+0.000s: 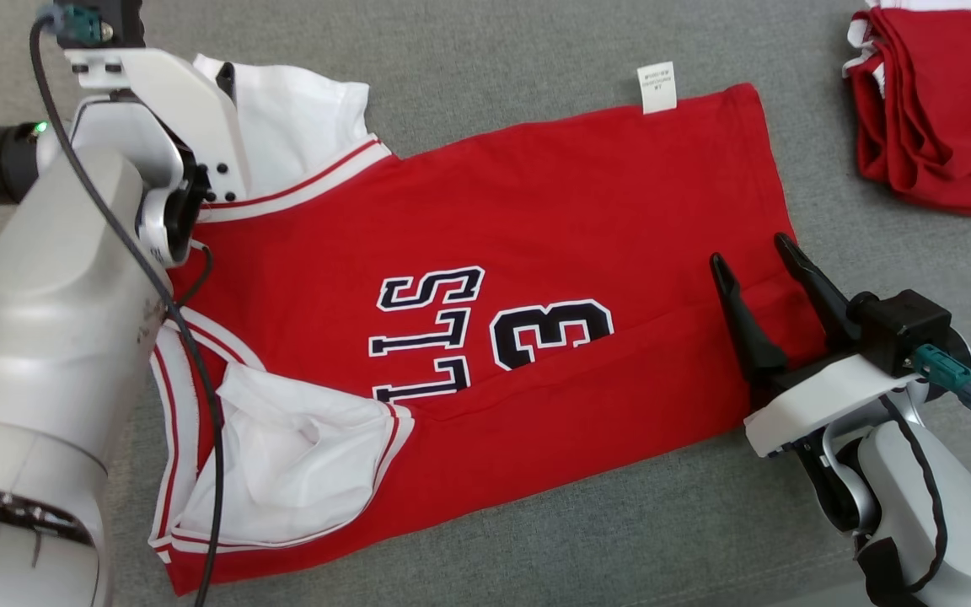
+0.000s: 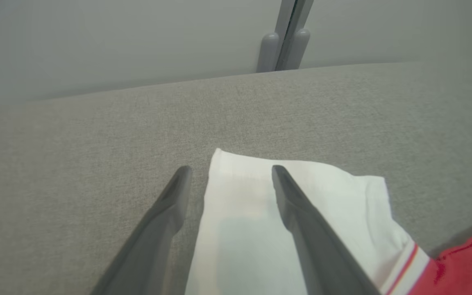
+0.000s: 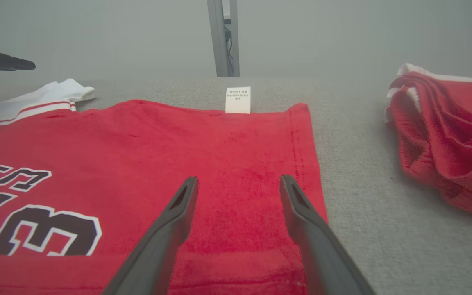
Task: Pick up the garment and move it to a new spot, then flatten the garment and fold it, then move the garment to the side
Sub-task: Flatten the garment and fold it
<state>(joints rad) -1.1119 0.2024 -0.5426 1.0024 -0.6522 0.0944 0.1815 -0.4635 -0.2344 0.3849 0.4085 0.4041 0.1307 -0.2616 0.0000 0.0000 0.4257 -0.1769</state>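
Currently the red short-sleeved jersey with white sleeves and black lettering (image 1: 494, 211) is partly folded on the grey fabric-covered table (image 1: 485, 51), its near side turned over onto the body, collar end toward the robot's left, hem toward its right. The left tool (image 2: 231, 170) is held with its fingers apart over the far white sleeve (image 2: 244, 229); nothing is gripped. The right tool (image 1: 748, 249) is likewise spread, poised over the hem end of the red cloth, nothing clamped. The near white sleeve (image 1: 283, 472) is seen rumpled and tucked inward, and the edge of a folded-over flap is seen along the near part of the body.

Judged step: folding, with the far side next. The far sleeve and the far side of the hem end should be gripped and folded over toward the near side, so that tension is shared. The rumpled near sleeve is already folded in with the near side. The heap of red garments (image 1: 941, 110) at far right should be left undisturbed.
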